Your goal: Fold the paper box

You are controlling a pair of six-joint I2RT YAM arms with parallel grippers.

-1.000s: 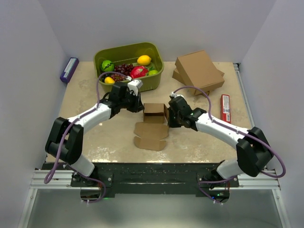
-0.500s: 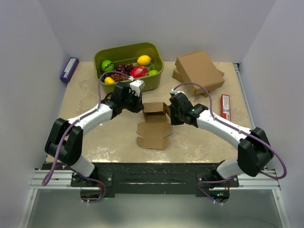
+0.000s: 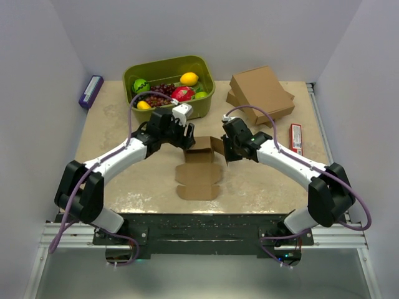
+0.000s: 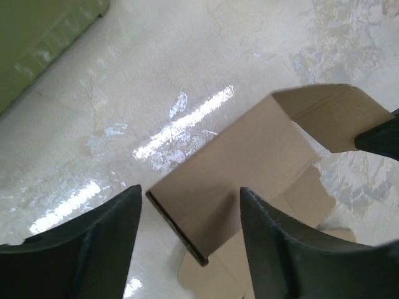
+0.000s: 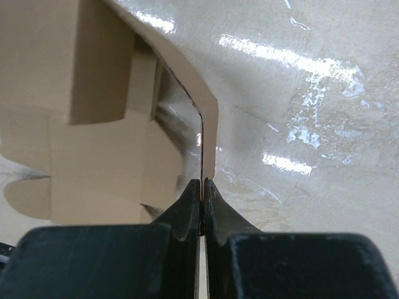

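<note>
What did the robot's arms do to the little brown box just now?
The left gripper opened, releasing the wall of the plain brown cardboard paper box, and rose slightly. The right gripper stayed shut on its side flap. The green fruit tub and stacked cardboard boxes did not move.

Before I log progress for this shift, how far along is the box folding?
Done: back walls of the paper box stand. In hand: right gripper pinches a side panel; left gripper is open around the opposite edge. Remaining: the front flaps lie flat, unfolded.
</note>
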